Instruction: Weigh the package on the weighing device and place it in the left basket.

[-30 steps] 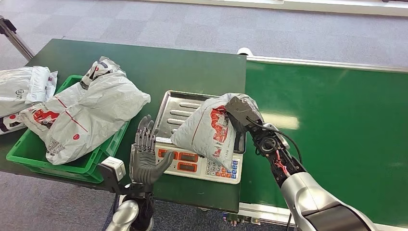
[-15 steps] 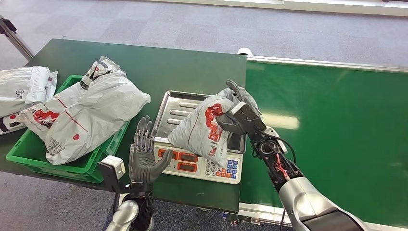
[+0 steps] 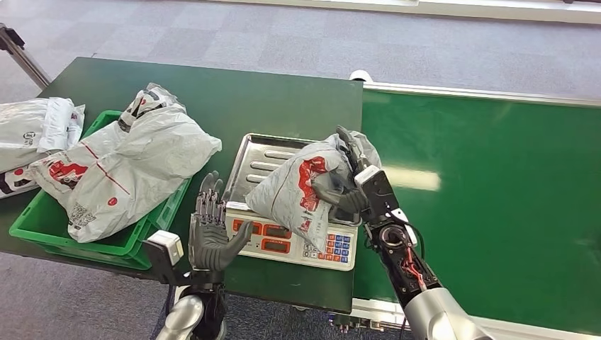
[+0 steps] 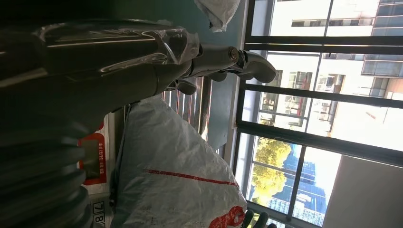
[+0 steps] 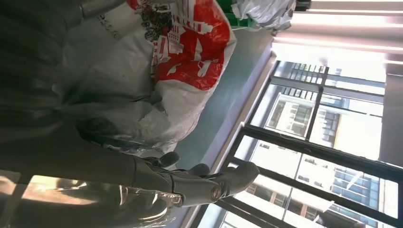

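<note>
Package (image 3: 298, 188): soft grey poly mailer with red print, slumped on the steel pan of the scale (image 3: 264, 161), overhanging the keypad; looks light, limp and slick, likely to sag and slide, so best pinched at a gathered fold near the thick middle. Nearest, left hand (image 3: 210, 236) raised beside the scale front, fingers apart, holding nothing; right hand (image 3: 352, 185) open against the package's far-right side. Farther left, green basket (image 3: 42, 230) heaped with mailers on the tabletop (image 3: 234, 99).
</note>
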Robot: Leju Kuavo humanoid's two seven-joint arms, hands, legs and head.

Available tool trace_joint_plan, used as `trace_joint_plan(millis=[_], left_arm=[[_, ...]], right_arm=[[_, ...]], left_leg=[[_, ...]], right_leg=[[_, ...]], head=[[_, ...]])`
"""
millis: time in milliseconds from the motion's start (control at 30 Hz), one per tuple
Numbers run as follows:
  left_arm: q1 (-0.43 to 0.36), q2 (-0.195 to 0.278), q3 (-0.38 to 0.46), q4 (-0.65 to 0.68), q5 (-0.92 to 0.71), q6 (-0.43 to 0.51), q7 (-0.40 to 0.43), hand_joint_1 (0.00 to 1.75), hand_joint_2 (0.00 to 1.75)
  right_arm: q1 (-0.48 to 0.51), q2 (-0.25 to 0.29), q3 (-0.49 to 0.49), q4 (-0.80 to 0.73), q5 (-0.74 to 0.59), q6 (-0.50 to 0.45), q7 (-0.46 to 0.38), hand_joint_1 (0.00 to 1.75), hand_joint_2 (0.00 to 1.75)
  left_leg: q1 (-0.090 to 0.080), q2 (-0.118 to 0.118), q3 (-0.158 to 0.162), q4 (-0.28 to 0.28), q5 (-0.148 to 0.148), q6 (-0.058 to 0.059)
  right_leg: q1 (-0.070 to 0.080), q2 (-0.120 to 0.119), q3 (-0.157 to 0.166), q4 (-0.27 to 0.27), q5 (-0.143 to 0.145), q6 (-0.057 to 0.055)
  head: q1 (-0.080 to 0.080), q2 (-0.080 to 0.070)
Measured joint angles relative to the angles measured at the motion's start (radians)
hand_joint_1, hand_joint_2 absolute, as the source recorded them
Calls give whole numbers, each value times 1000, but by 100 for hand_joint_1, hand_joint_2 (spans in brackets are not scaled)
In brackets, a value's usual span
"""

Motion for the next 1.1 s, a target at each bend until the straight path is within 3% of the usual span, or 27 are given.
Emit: trace_joint_plan(millis=[467, 833, 1100], left_arm=[[44, 2, 27, -49, -16, 24, -5, 0, 175], [51, 2, 49, -77, -32, 26, -6, 0, 175], [-44, 5, 75, -25, -57, -26, -13, 0, 175]], right_arm=[[180, -7, -109, -325, -144, 0, 50, 0, 175], [329, -10, -183, -551, -165, -18, 82, 0, 175], [386, -11, -275, -609, -125, -67, 121, 0, 175]], left_leg=[[0, 0, 0, 0, 0, 0], [0, 0, 0, 0, 0, 0], [0, 0, 0, 0, 0, 0]], right_leg=[[0, 0, 0, 0, 0, 0], [0, 0, 0, 0, -1, 0], [0, 0, 0, 0, 0, 0]], head=[[0, 0], [0, 0], [0, 0]])
